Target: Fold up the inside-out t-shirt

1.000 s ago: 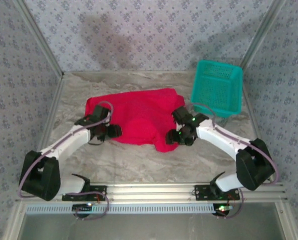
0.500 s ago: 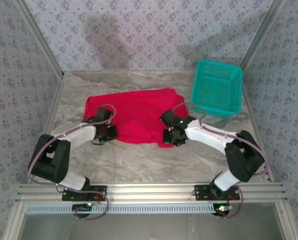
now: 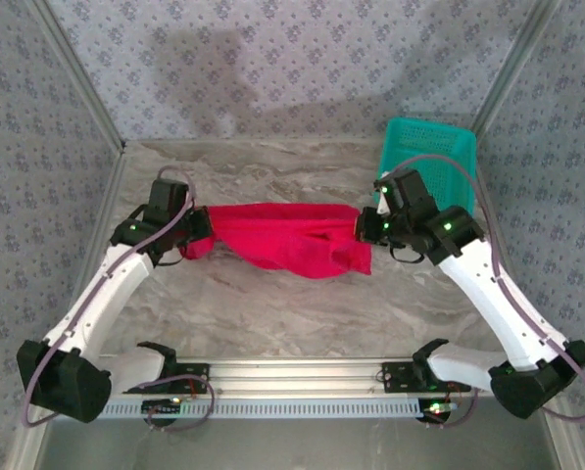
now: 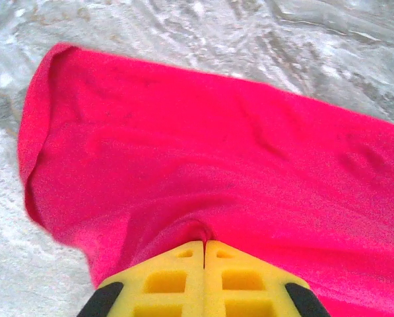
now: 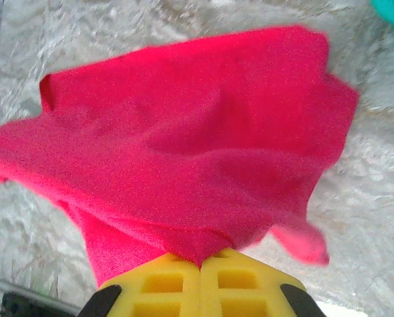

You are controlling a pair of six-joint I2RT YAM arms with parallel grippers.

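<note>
Working with thin pinches, the left end effector (image 4: 204,244) and right end effector (image 5: 200,261) are clenching the sagging t-shirt (image 3: 282,240), risking it slipping free or bunching.

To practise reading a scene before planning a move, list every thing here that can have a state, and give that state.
t-shirt: stretched between both grippers, sagging in the middle, not yet folded.
left gripper: shut on the t-shirt's left end.
right gripper: shut on the t-shirt's right end.
basket: upright, not held.
</note>
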